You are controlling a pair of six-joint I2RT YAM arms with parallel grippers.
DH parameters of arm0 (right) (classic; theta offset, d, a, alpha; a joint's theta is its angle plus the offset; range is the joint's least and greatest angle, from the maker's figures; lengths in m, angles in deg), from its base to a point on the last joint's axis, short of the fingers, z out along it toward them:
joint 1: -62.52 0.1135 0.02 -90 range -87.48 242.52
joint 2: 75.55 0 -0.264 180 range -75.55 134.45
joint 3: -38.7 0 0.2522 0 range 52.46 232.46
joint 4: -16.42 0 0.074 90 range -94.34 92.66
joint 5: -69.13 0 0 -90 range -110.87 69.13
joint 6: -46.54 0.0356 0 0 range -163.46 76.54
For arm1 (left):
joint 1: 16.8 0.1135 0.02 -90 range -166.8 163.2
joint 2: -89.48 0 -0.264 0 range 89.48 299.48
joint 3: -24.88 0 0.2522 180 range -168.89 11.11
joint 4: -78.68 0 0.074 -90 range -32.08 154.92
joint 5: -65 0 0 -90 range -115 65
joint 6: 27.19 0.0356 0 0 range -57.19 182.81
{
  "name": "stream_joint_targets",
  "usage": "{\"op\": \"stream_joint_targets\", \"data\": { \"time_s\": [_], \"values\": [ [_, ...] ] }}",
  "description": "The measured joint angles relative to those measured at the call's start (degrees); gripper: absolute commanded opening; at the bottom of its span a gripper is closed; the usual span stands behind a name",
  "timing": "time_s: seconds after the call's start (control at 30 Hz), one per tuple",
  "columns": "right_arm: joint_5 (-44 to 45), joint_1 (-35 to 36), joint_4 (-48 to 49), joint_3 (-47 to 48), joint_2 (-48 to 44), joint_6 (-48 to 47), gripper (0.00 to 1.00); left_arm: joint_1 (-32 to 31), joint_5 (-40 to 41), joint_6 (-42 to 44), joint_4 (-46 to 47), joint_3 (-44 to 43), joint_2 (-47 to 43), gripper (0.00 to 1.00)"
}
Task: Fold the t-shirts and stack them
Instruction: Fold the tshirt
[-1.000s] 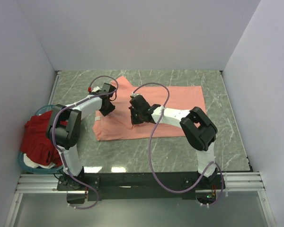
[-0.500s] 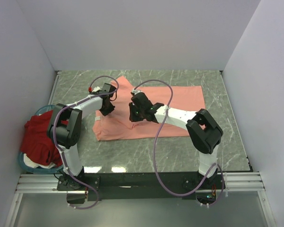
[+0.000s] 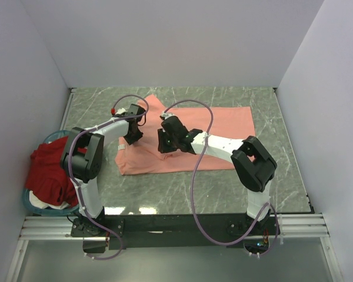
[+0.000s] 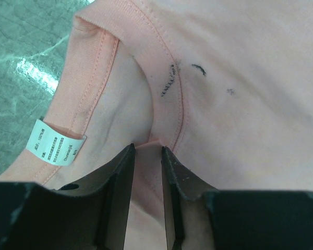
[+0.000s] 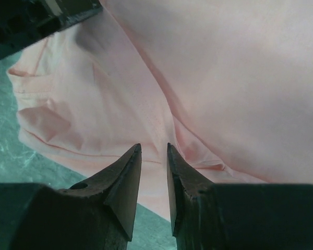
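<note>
The salmon-pink t-shirt (image 3: pixel 217 129) lies spread on the table, partly folded, with its collar end at the left. My left gripper (image 3: pixel 131 138) is at the collar. In the left wrist view, the left gripper (image 4: pixel 147 148) is partly open around a pinch of the pink collar (image 4: pixel 167 78), next to the white label (image 4: pixel 55 143). My right gripper (image 3: pixel 163 147) is at the shirt's left middle. In the right wrist view, the right gripper (image 5: pixel 154 147) is opening over a ridge of pink cloth (image 5: pixel 208 78) near the front hem. The dark red t-shirt (image 3: pixel 47 170) is heaped in the basket.
The teal round basket (image 3: pixel 29 202) stands at the left table edge and holds the red shirt and something white. The left gripper's black body (image 5: pixel 36 21) shows close by in the right wrist view. White walls enclose the green marble table (image 3: pixel 270 176).
My right gripper has risen a little over the pink shirt, and its arm has swung. The left gripper has barely moved.
</note>
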Motion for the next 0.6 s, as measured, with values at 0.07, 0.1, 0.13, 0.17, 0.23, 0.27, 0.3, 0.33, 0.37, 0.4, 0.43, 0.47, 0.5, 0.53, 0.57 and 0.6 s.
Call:
{"op": "stream_joint_targets", "data": {
  "time_s": [0.07,0.1,0.13,0.17,0.23,0.27,0.3,0.33,0.37,0.4,0.43,0.47,0.5,0.53,0.57,0.6],
  "values": [
    [0.04,0.15,-0.02,0.00,0.55,0.00,0.34,0.00,0.02,0.13,0.00,0.00,0.00,0.34],
    [0.07,0.20,-0.11,0.00,1.01,0.00,0.34,0.00,0.02,0.15,0.00,-0.02,0.02,0.33],
    [0.11,0.26,-0.22,0.00,1.38,0.00,0.35,0.00,0.02,0.22,0.00,-0.02,0.02,0.33],
    [0.28,0.26,-0.42,0.00,1.70,0.02,0.36,0.00,0.02,0.28,0.02,-0.02,0.07,0.33],
    [0.72,0.26,-0.63,-0.04,2.01,0.13,0.38,0.00,0.07,0.33,0.02,-0.02,0.09,0.31],
    [0.96,0.26,-0.61,-0.09,2.01,0.20,0.38,0.00,0.07,0.33,0.02,-0.02,0.09,0.29],
    [1.14,0.26,-0.46,-0.17,2.01,0.20,0.38,0.00,0.09,0.35,0.00,-0.02,0.09,0.27],
    [1.25,0.26,-0.31,-0.31,2.01,0.24,0.38,0.00,0.09,0.39,0.00,-0.02,0.09,0.21],
    [1.40,0.26,-0.28,-0.46,2.01,0.22,0.38,0.00,0.09,0.35,0.00,-0.02,0.09,0.18],
    [1.49,0.26,-0.15,-0.70,2.01,0.24,0.38,0.00,0.09,0.50,-0.02,-0.02,0.09,0.15],
    [1.66,0.26,-0.17,-0.94,2.01,0.24,0.38,0.04,0.09,0.63,-0.02,-0.02,0.09,0.11],
    [1.75,0.26,-0.20,-1.05,2.01,0.26,0.39,0.07,0.09,0.70,0.00,-0.02,0.09,0.10],
    [1.86,0.26,-0.20,-1.16,2.01,0.26,0.39,0.07,0.07,0.92,0.00,-0.02,0.09,0.07],
    [2.03,0.26,-0.15,-1.27,2.01,0.31,0.39,0.07,0.07,1.09,0.02,-0.02,0.09,0.06],
    [2.21,0.26,-0.09,-1.36,2.01,0.37,0.39,0.07,0.04,1.25,0.02,-0.02,0.09,0.05],
    [2.34,0.26,-0.04,-1.46,2.01,0.44,0.39,0.07,0.02,1.33,0.04,-0.02,0.09,0.03]
  ]
}}
